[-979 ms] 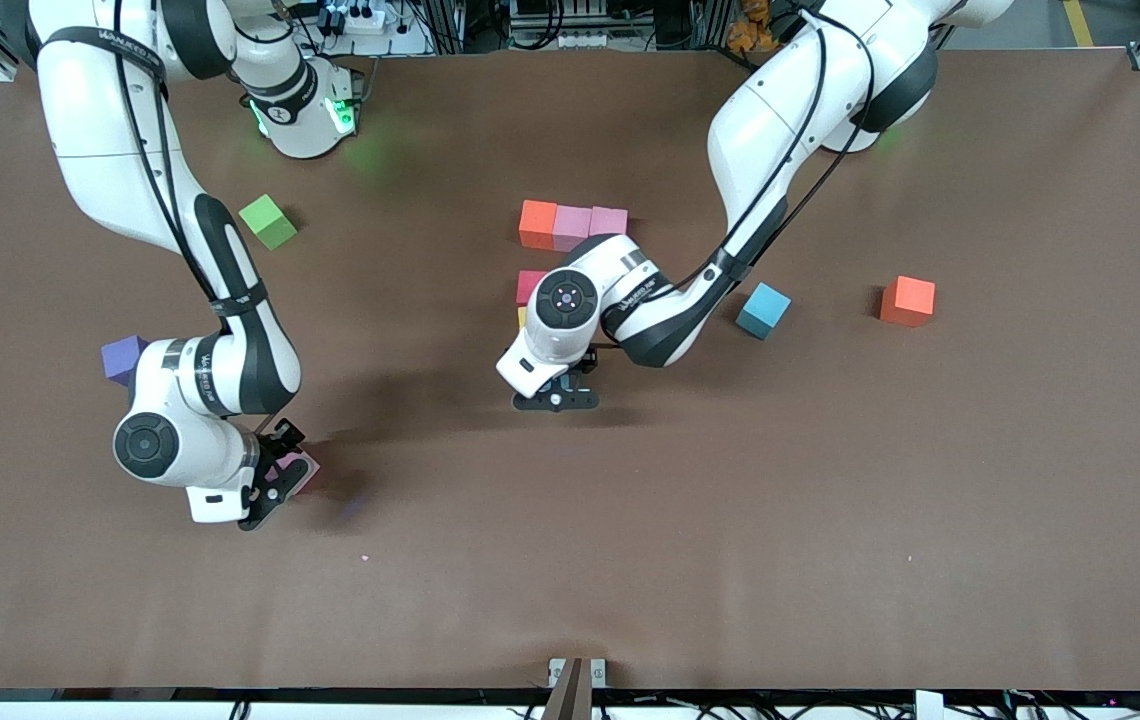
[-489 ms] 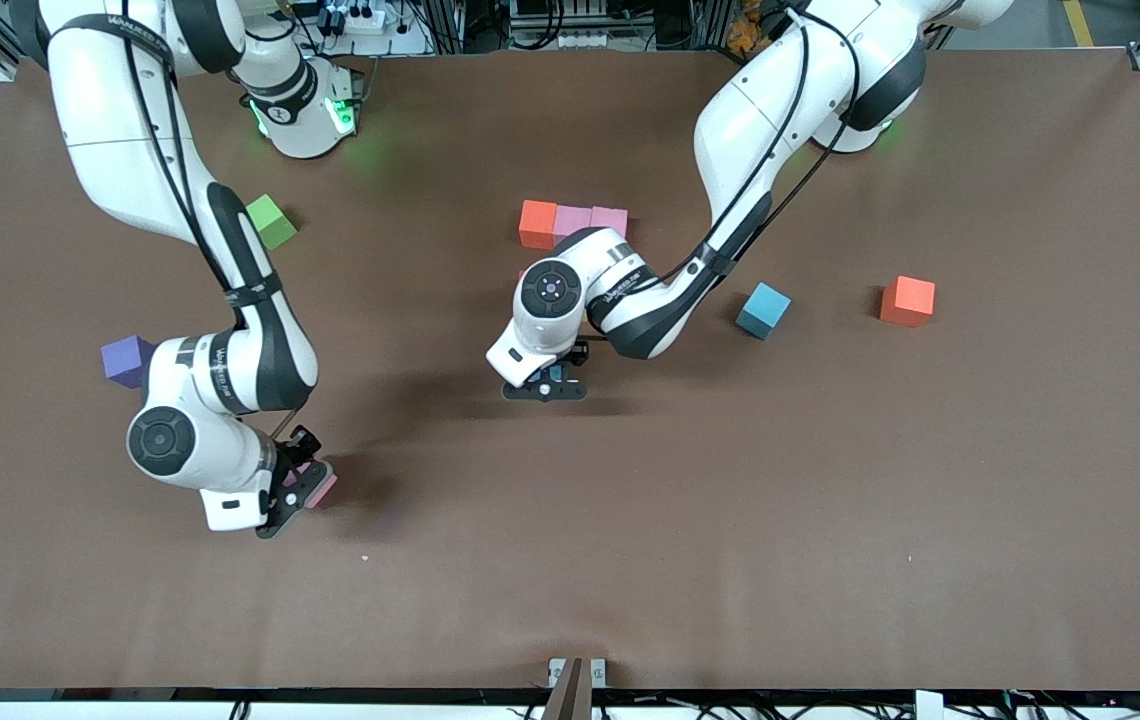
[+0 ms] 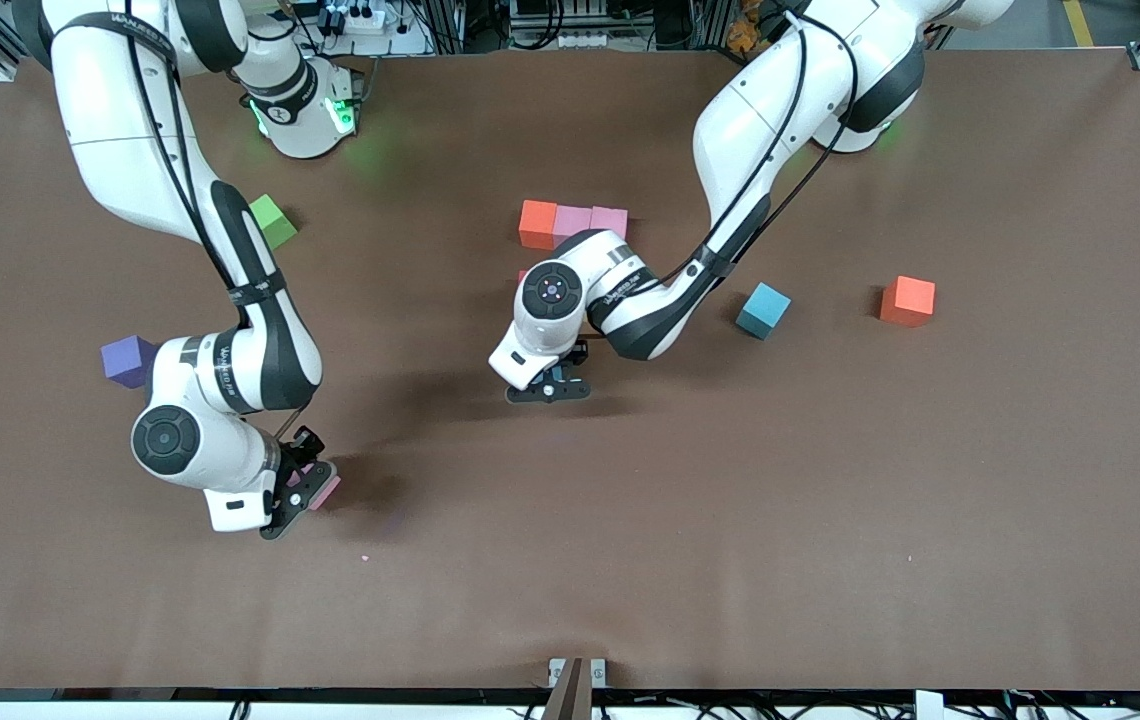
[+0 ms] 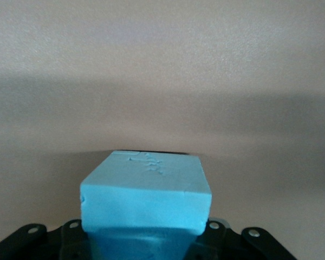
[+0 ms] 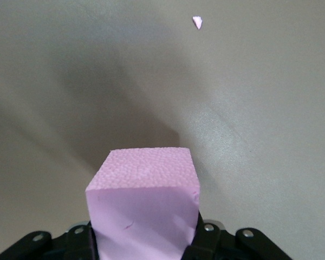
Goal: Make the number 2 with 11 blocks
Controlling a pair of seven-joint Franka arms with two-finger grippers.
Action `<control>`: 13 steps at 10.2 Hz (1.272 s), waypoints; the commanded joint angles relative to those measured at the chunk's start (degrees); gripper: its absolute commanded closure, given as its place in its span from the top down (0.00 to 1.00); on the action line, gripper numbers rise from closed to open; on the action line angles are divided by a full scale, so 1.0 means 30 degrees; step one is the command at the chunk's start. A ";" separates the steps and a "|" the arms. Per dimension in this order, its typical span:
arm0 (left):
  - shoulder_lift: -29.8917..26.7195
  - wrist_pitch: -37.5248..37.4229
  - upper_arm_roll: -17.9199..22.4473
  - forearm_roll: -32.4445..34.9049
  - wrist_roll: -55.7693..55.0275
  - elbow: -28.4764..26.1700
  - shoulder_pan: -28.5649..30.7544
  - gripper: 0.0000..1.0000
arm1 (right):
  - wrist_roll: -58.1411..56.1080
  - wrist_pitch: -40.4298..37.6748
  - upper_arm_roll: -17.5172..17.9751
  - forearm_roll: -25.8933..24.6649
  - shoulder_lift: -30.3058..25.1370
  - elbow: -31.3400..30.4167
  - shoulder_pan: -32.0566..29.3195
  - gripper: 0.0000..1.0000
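We have the left gripper [image 3: 548,390] clamped on a light blue block [image 4: 146,197] over bare table just below the started number 2 [image 3: 573,222] (orange, two pink). Right gripper [image 3: 302,490] grips a pink block [image 5: 144,208], well apart. Risk: a skewed release knocks the row crooked. No containers.

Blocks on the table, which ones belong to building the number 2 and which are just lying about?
Part of the job:
- orange-pink-pink row
- light blue block in the left gripper
- pink block in the right gripper
- loose light blue block
- red block
- purple block

Lying about:
- green cube
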 commanded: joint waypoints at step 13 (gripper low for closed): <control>-0.0811 -0.0809 0.0421 -0.0214 -0.0212 0.0083 -0.0591 1.00 | 0.0044 -0.0445 0.0105 -0.0042 -0.0203 0.0035 -0.0120 0.21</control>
